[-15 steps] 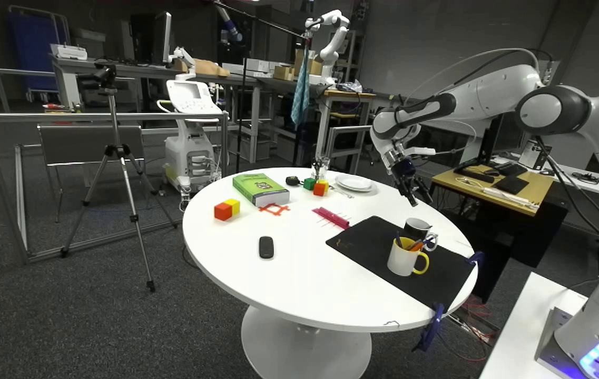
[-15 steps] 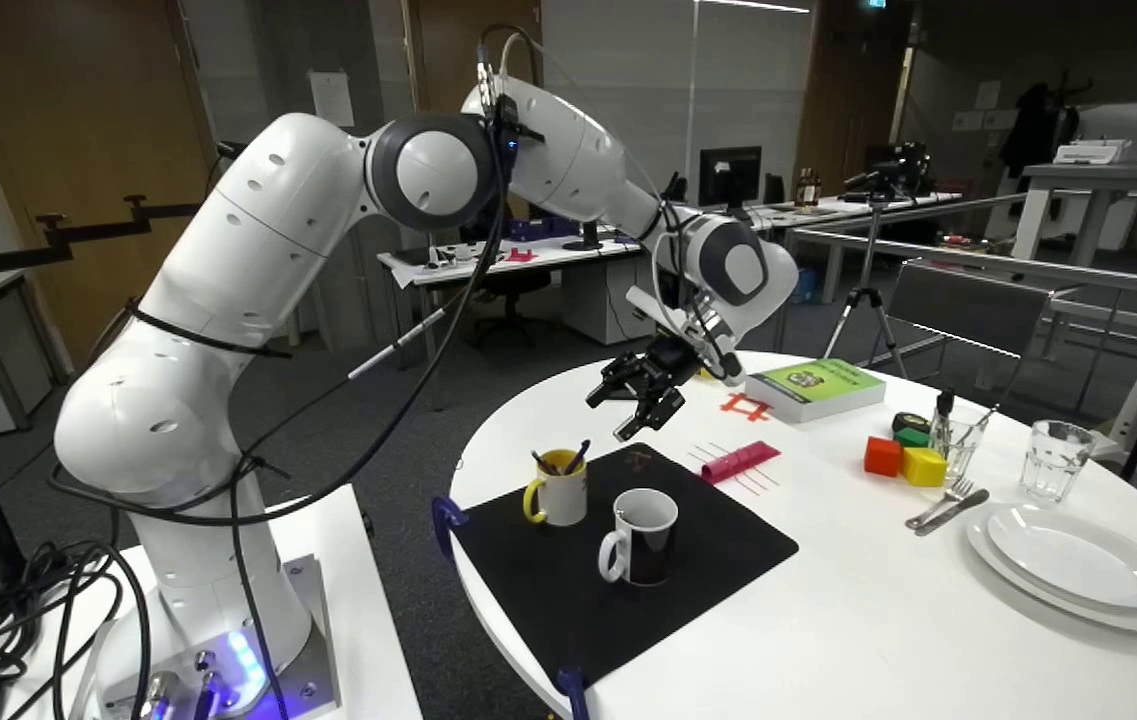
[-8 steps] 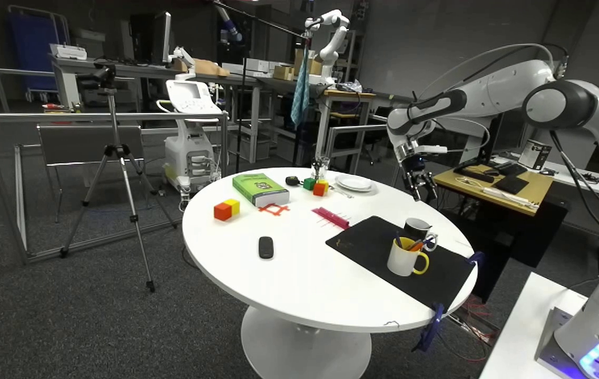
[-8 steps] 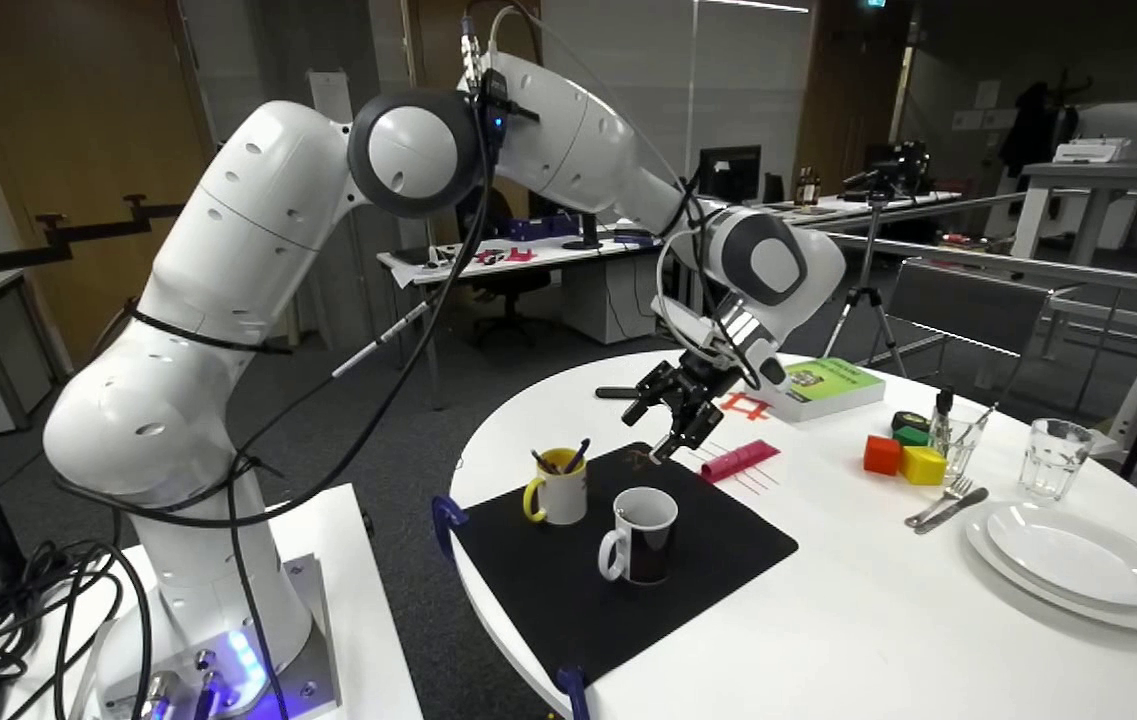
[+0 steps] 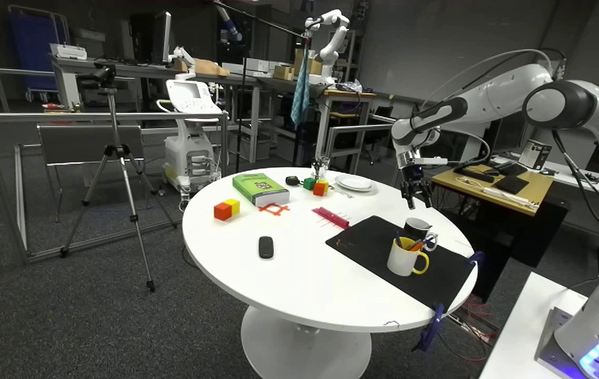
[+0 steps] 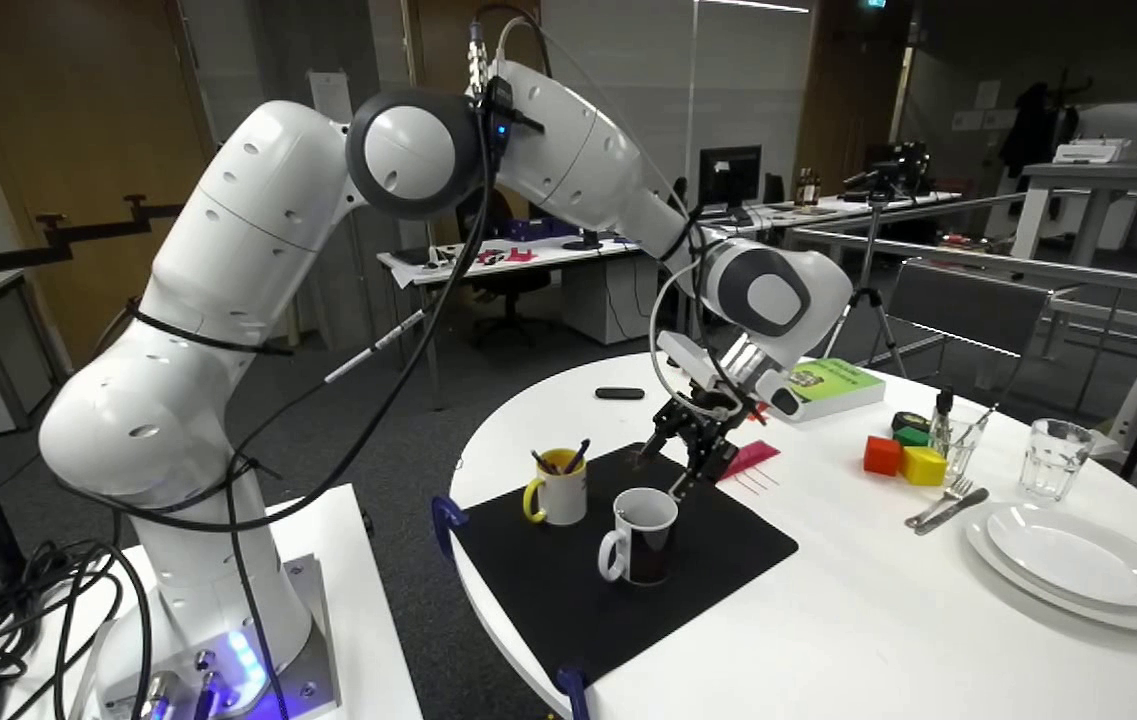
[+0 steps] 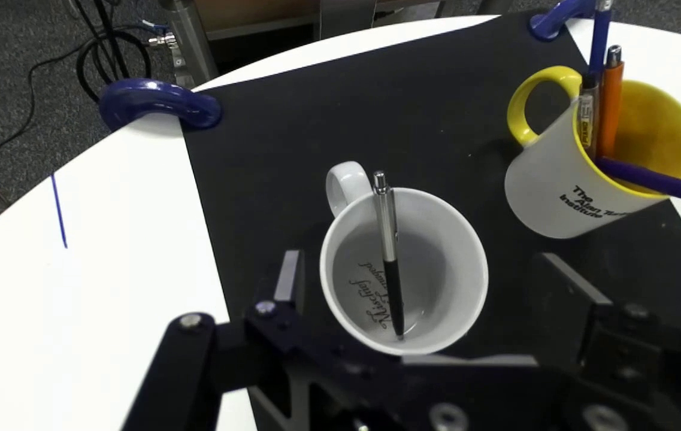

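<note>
Looks roughly lined up, grasp still left: end effector (image 7: pixel 427 272) spread and empty, lower wrist view, ballpoint pen (image 7: pixel 389 254) leaning in black-and-white mug (image 7: pixel 433 257) mid-frame.

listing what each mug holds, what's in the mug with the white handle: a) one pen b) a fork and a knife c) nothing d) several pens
a, since the wrist view shows a single silver-and-black pen leaning inside that mug, its clicker end reaching past the rim.
</note>
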Controlling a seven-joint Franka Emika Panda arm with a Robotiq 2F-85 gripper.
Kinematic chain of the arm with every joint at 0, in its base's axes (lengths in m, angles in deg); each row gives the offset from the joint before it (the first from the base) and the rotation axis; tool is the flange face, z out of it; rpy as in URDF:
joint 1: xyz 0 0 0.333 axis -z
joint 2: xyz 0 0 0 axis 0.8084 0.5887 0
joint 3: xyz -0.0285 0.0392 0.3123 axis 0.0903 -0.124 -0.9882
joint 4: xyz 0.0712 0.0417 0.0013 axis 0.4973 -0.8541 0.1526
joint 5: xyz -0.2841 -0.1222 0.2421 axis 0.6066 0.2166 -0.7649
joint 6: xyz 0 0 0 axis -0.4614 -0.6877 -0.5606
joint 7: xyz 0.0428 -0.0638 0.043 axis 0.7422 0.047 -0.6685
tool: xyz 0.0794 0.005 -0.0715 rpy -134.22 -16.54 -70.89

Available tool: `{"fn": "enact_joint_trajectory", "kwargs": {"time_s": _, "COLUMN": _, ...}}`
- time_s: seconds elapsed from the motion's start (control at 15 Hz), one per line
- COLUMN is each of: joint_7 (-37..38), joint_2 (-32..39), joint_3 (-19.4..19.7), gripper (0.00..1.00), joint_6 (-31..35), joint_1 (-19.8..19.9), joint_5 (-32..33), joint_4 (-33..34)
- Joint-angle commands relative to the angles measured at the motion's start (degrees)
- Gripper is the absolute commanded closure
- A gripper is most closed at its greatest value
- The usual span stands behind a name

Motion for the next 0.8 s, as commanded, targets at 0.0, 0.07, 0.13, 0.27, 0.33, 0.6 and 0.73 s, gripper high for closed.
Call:
{"fn": "enact_joint_trajectory", "kwargs": {"time_s": 0.0, "joint_7": 0.4, "joint_2": -2.4, "joint_3": -1.1, "gripper": 0.00, "joint_6": 2.1, "joint_1": 0.2, "joint_5": -0.6, "joint_4": -4.0}}
{"fn": "enact_joint_trajectory", "kwargs": {"time_s": 0.07, "joint_7": 0.1, "joint_2": -2.4, "joint_3": -1.3, "gripper": 0.11, "joint_6": 2.1, "joint_1": 0.2, "joint_5": -0.6, "joint_4": -4.3}}
{"fn": "enact_joint_trajectory", "kwargs": {"time_s": 0.13, "joint_7": -0.1, "joint_2": -2.3, "joint_3": -1.5, "gripper": 0.19, "joint_6": 2.0, "joint_1": 0.1, "joint_5": -0.6, "joint_4": -4.5}}
{"fn": "enact_joint_trajectory", "kwargs": {"time_s": 0.27, "joint_7": -0.3, "joint_2": -2.4, "joint_3": -1.9, "gripper": 0.40, "joint_6": 2.1, "joint_1": 0.0, "joint_5": -0.5, "joint_4": -5.1}}
{"fn": "enact_joint_trajectory", "kwargs": {"time_s": 0.33, "joint_7": -0.5, "joint_2": -2.4, "joint_3": -2.0, "gripper": 0.47, "joint_6": 2.2, "joint_1": -0.1, "joint_5": -0.2, "joint_4": -5.5}}
{"fn": "enact_joint_trajectory", "kwargs": {"time_s": 0.6, "joint_7": -1.0, "joint_2": -2.6, "joint_3": -2.2, "gripper": 0.79, "joint_6": 2.5, "joint_1": -0.4, "joint_5": 0.5, "joint_4": -7.3}}
{"fn": "enact_joint_trajectory", "kwargs": {"time_s": 0.73, "joint_7": -1.1, "joint_2": -2.6, "joint_3": -2.1, "gripper": 0.95, "joint_6": 2.6, "joint_1": -0.5, "joint_5": 0.7, "joint_4": -8.2}}
